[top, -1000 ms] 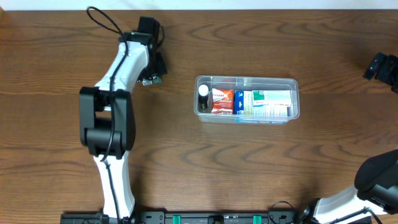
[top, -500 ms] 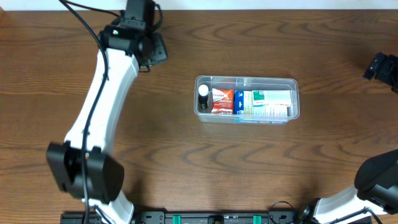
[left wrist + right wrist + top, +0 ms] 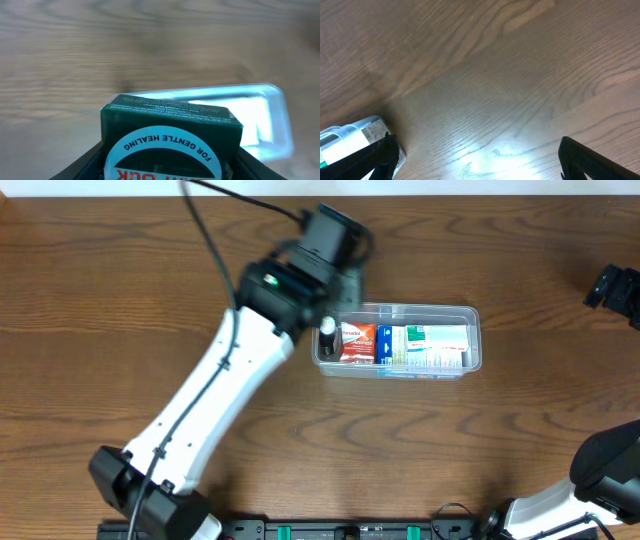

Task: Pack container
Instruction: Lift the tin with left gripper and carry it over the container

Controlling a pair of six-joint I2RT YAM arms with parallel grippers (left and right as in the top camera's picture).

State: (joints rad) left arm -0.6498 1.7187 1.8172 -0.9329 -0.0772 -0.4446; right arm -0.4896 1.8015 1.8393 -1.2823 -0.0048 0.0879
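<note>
A brown wood-grain table carries the container right of centre. Its long axis runs left to right, and it holds a white-capped bottle at its left end beside packets. The left gripper hovers over that left end, jaws partway closed around a dark green box. The right gripper gapes wide and empty by the table's right edge.

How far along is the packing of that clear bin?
Mostly packed: the container already holds a small bottle, a red packet and white-and-green boxes. In hand: the left tool grips a dark green box by the container's left end. Left: probably setting that box inside.
</note>
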